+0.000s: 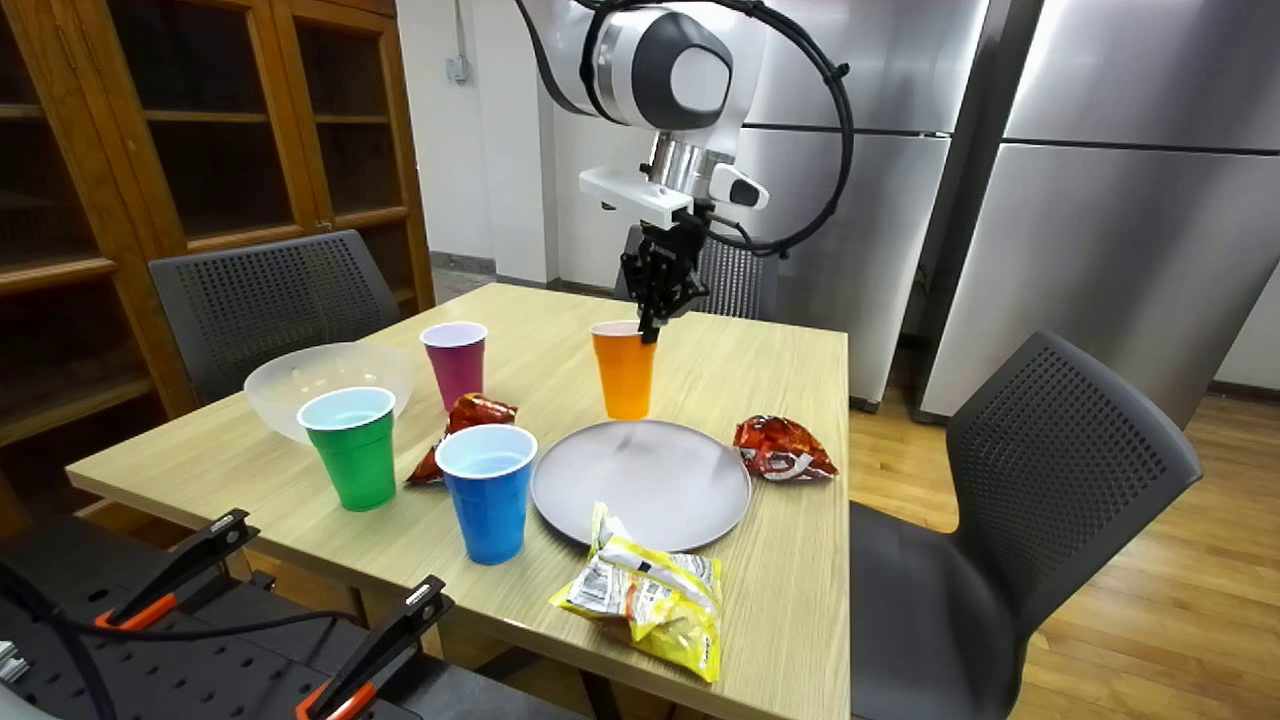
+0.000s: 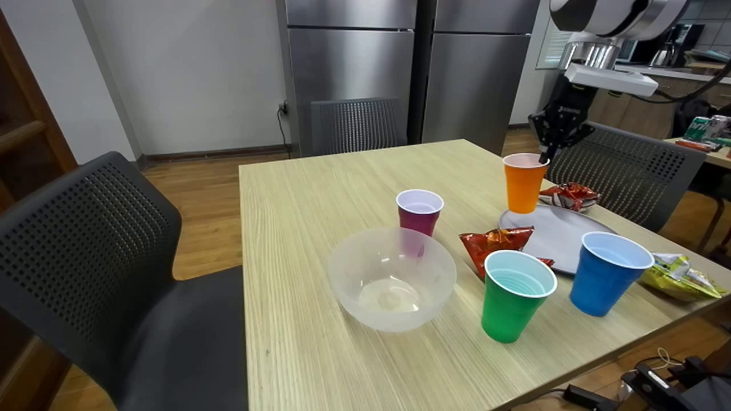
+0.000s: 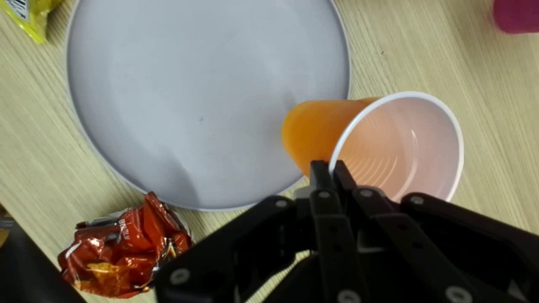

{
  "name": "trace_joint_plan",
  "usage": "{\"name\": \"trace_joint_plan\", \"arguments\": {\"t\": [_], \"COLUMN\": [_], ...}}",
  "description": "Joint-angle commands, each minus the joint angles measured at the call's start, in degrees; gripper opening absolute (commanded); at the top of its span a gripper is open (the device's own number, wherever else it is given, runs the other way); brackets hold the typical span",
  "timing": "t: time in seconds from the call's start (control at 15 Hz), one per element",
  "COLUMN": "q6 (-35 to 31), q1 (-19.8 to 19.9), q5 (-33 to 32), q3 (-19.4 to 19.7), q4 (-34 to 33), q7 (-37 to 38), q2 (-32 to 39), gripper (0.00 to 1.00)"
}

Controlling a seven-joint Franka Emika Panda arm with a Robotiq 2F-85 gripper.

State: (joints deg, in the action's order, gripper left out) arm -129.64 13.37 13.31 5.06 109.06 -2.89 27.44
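tool [image 3: 331, 169] points down beneath the arm [image 1: 690, 80], pinching an orange cup [image 1: 624, 375] by its rim.

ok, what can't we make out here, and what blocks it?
Floor of the orange cup: wrist view, behind its own wall.
Part of its rim: wrist view, behind the tool.
Most of the purple cup: wrist view, cut off by the frame edge.
Part of one red bag: in an exterior view, behind the green cup.
Fine print on the other red bag: wrist view, too small.
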Motion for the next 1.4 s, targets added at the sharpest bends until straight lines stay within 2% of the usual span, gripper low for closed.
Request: {"name": "trace_joint_plan", "arguments": {"t": [0.0,0.47,0.53,0.6,0.73,1.2,1.33], "q6": [1.93,2.28,2.38,2.28,2.2,2.28,2.51], "q1": [0.68,1.29,1.29,1.34,1.5,2.63,3.17], "q5": [0.47,0.94,0.75,0.72,0.65,1.12,1.45], "q3": [0.27,0.7,0.78,0.8,0.93,1.61,1.65], "q4": [-0.58,-1.9,-1.93,-1.87,-1.5,1.12,1.66], "q7": [-0.24,0.83,0.86,0.84,0.72,-0.21,-0.56], "q2": [1.29,4.25,4.41,4.45,4.16,0.47,-1.08], "gripper": [0.01,0.01,0.3,0.31,0.44,0.98,1.0]}}
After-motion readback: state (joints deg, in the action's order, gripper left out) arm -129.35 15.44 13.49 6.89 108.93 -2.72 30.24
